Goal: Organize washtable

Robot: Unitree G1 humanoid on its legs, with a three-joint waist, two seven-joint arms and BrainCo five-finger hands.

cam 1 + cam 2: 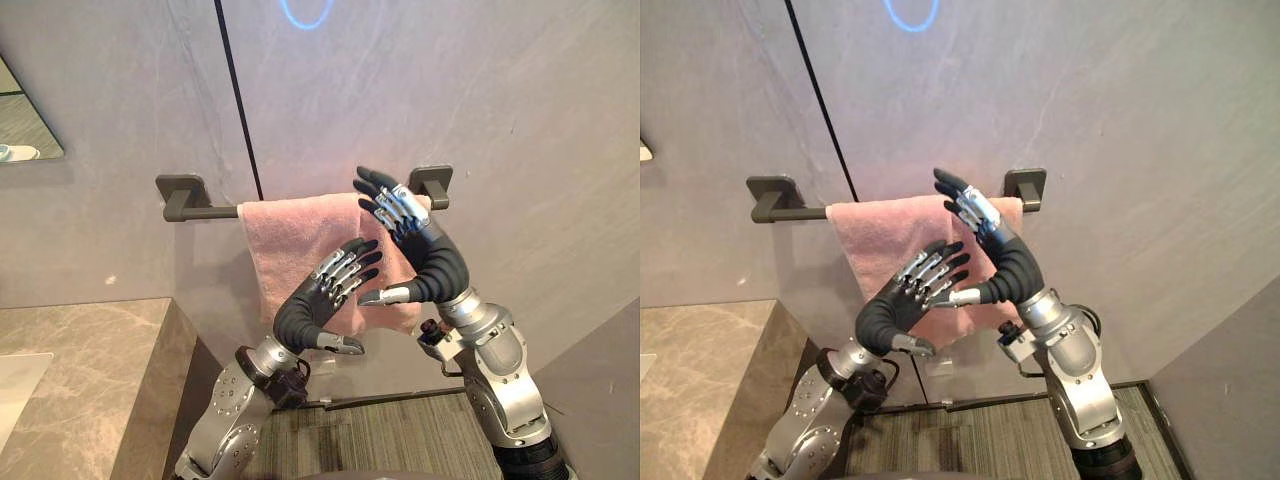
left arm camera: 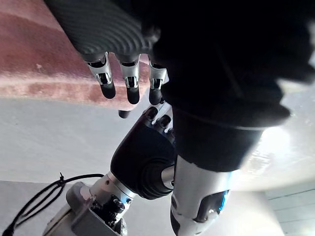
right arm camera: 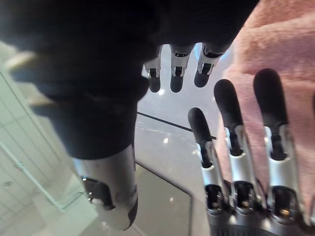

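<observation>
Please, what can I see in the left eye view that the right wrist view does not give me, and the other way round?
The left eye view adds the dark towel bar on the wall and the stone counter at lower left. The right wrist view adds a close look at fingertips in front of the pink towel, plus what looks like pale tiling. Shared: the pink towel, the left hand and the right hand, both with straight fingers.

Pink towel (image 1: pixel 285 245), dark grey bar (image 1: pixel 205 212), pale grey faintly veined wall (image 1: pixel 520 100), beige marbled counter (image 1: pixel 100 370), seemingly striped grey-brown floor (image 1: pixel 380 435).
</observation>
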